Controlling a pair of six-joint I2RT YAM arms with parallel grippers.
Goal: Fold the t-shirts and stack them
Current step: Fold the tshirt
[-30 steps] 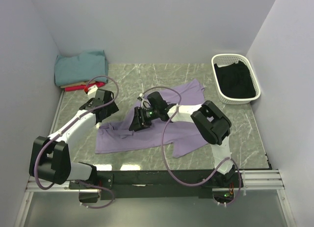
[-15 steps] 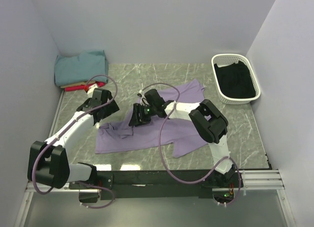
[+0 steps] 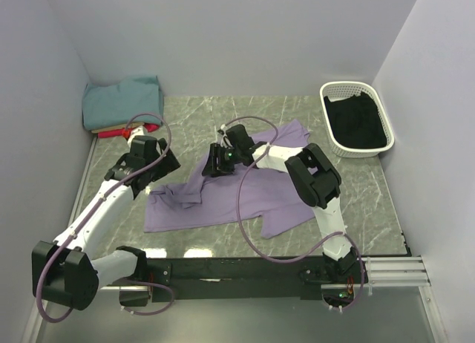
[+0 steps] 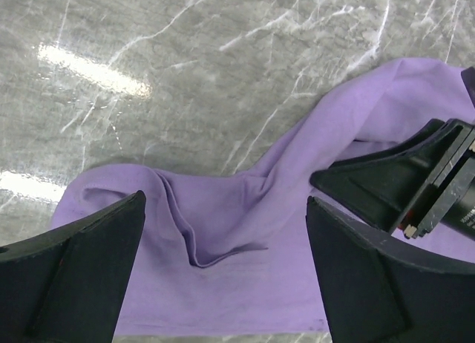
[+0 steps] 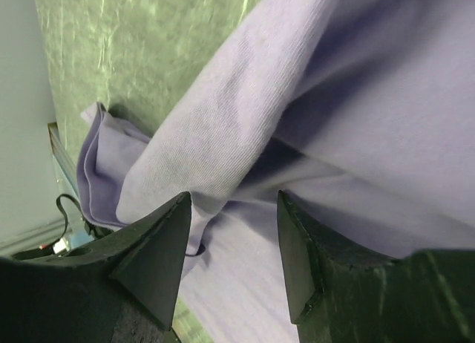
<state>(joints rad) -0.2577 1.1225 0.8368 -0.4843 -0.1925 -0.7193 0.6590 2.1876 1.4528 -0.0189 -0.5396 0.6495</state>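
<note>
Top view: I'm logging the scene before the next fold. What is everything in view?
lavender t-shirt: one, lavender, rumpled mid-table
teal t-shirt: one, teal, folded atop far-left pile
tan t-shirt: one, tan, under teal
red t-shirt: one, red, pile's bottom
basket: one, white, far right
dark cloth: one, black, inside basket
table: one, grey-green marble
cables: two, purple, one per arm
left gripper: one, black, open over shirt's left edge
right gripper: one, black, astride a shirt fold; grip unclear

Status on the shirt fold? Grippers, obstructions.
Left gripper open above lavender t-shirt. Right gripper part open on a raised fold of it. Not yet folded, rest flat on table. Right arm's cable loops across it.
</note>
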